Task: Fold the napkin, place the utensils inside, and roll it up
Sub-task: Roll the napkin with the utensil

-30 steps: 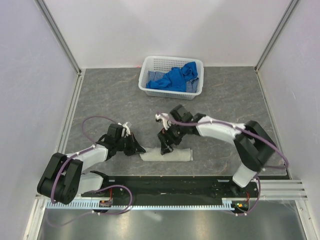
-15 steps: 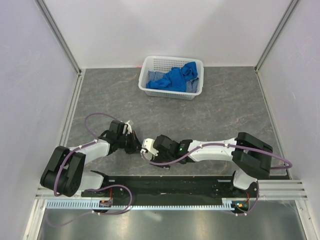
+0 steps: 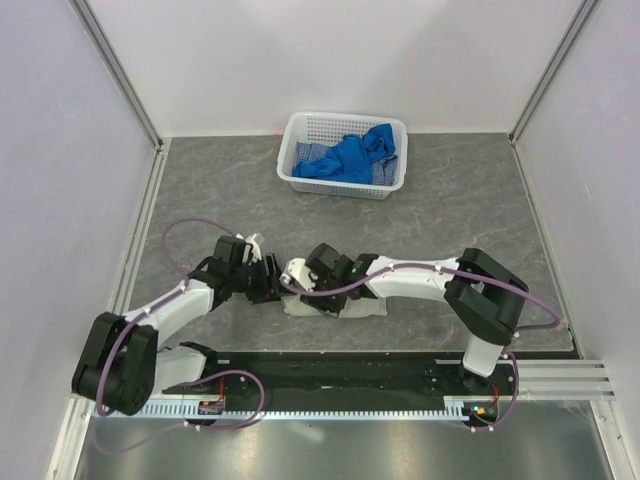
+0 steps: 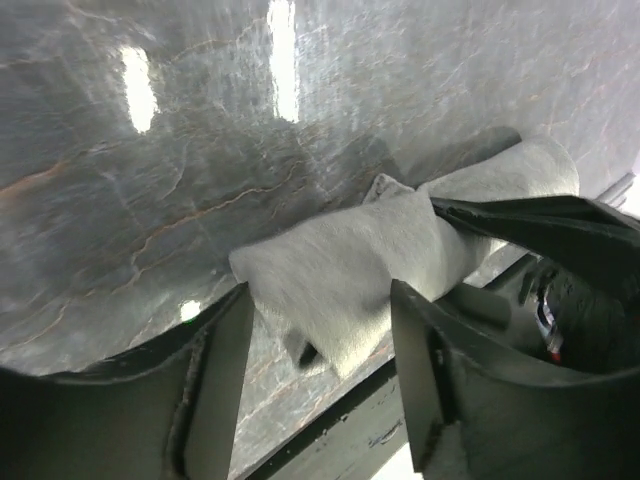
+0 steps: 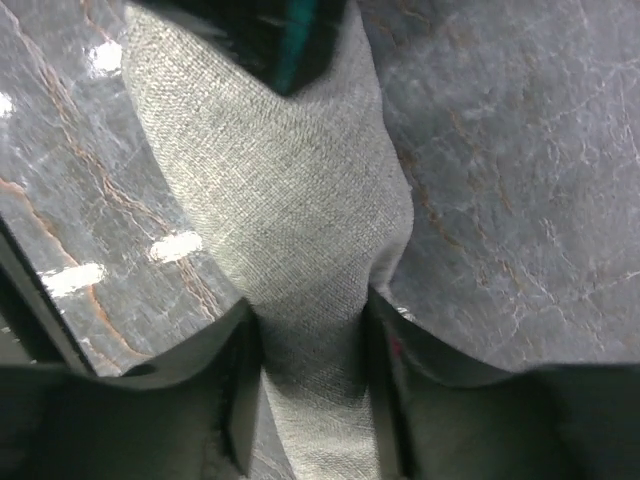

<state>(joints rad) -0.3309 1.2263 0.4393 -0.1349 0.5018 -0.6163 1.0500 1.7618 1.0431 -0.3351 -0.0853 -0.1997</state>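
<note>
Grey-beige napkin (image 5: 280,200) now clenched in right hand (image 5: 308,335), freshly swung low — 9 o'clock end straddled by released left hand (image 4: 318,315). Suggests rolling nearly done.

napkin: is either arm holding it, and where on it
The right gripper pinches the rolled napkin across its width, toward the end by the left gripper, which is open, its fingers straddling that end without gripping.

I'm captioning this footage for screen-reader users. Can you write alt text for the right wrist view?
The right gripper pinches a rolled grey napkin that lies on a grey marbled table. At the top edge a dark part with a teal patch overlaps the napkin's far end.
</note>
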